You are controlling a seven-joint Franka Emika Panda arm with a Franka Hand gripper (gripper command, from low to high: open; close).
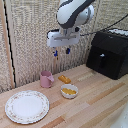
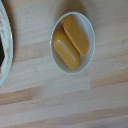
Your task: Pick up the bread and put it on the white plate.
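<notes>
The bread [image 1: 64, 79] is a small golden-orange chunk lying on the wooden table, between the pink cup and the small white bowl. The white plate [image 1: 27, 106] with a floral rim lies at the front on the exterior view's left; its rim [image 2: 4, 55] shows in the wrist view. My gripper [image 1: 61, 51] hangs high above the table, roughly over the bread, with its blue-tipped fingers apart and nothing between them. The bread and the fingers do not show in the wrist view.
A pink cup [image 1: 46, 79] stands next to the bread. A small white bowl [image 1: 69, 91] holds two yellow-orange pieces, also in the wrist view [image 2: 73, 42]. A black appliance [image 1: 108, 54] stands at the exterior view's right. A woven wall runs behind.
</notes>
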